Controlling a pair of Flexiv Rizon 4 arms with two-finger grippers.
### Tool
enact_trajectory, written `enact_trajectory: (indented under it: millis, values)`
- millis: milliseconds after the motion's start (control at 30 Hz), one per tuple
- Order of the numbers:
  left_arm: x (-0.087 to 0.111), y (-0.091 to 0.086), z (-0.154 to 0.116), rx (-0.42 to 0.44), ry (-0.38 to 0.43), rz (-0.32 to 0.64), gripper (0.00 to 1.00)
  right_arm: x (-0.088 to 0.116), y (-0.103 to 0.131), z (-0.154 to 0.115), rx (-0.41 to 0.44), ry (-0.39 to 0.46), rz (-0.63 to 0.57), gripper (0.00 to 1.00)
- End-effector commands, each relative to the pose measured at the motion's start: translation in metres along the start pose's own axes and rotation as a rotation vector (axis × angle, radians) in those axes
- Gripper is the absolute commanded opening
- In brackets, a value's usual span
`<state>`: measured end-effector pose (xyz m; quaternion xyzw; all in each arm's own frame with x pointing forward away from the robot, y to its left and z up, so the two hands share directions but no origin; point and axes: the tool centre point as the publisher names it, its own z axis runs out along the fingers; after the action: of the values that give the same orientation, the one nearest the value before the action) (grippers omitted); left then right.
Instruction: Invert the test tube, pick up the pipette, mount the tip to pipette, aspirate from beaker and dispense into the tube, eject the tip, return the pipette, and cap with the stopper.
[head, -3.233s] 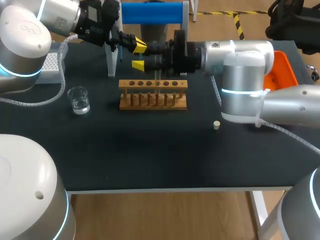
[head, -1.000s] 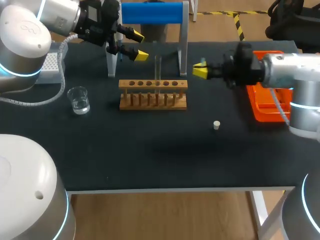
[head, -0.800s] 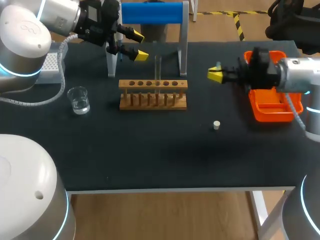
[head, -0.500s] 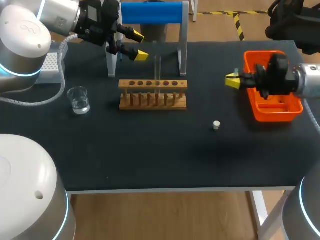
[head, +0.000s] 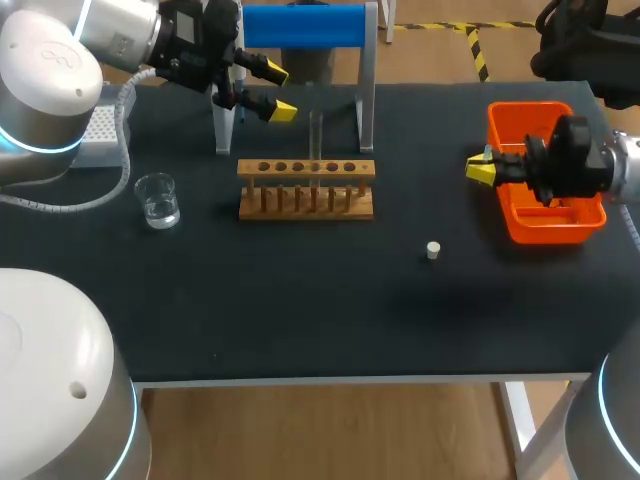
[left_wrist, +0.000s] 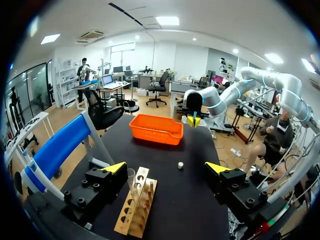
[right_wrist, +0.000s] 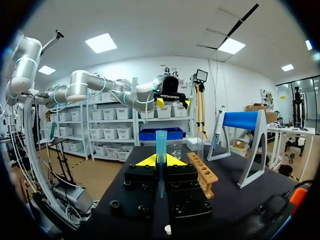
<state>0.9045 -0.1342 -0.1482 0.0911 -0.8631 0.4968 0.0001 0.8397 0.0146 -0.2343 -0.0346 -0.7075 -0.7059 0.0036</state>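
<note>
Showing, in the head view, the test tube (head: 316, 135) upright in the wooden rack (head: 306, 200) at mid-worktop (head: 300, 300), with the left claw (head: 277, 91) spread wide near the rack's far left end and the right claw (head: 480, 170) well apart from it, beside the orange tray (head: 545, 225); beaker (head: 157, 200) and stopper (head: 433, 250) standing free. In the left wrist view, fingers wide apart, nothing between them, rack just ahead. In the right wrist view, yellow tips pressed together on a slim teal tube (right_wrist: 160, 145), identity unclear. Judged step: test tube seated, pipette pickup next, calling for a free, opened claw; pipette not located here.
</note>
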Motion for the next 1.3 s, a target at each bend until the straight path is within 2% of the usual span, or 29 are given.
enact_trajectory:
  millis: [33,800,867,1033,1300]
  values:
    - [0.000,0.000,-0.001,-0.002,0.003,0.000,1.00,0.002,0.000,-0.001,0.001,-0.011,0.003,0.00]
    - [0.000,0.000,-0.001,-0.002,0.003,0.000,1.00,0.002,0.000,-0.001,0.001,-0.011,0.003,0.00]
    - [-0.007,0.007,-0.015,0.039,-0.036,-0.029,1.00,0.002,0.000,-0.001,0.001,-0.011,0.003,0.00]
    - [-0.027,0.022,-0.042,0.069,-0.169,-0.073,1.00,0.002,0.000,-0.001,0.001,-0.011,0.003,0.00]
    - [-0.060,0.029,-0.063,0.114,-0.378,-0.131,1.00,0.002,0.000,-0.001,0.001,-0.011,0.003,0.00]
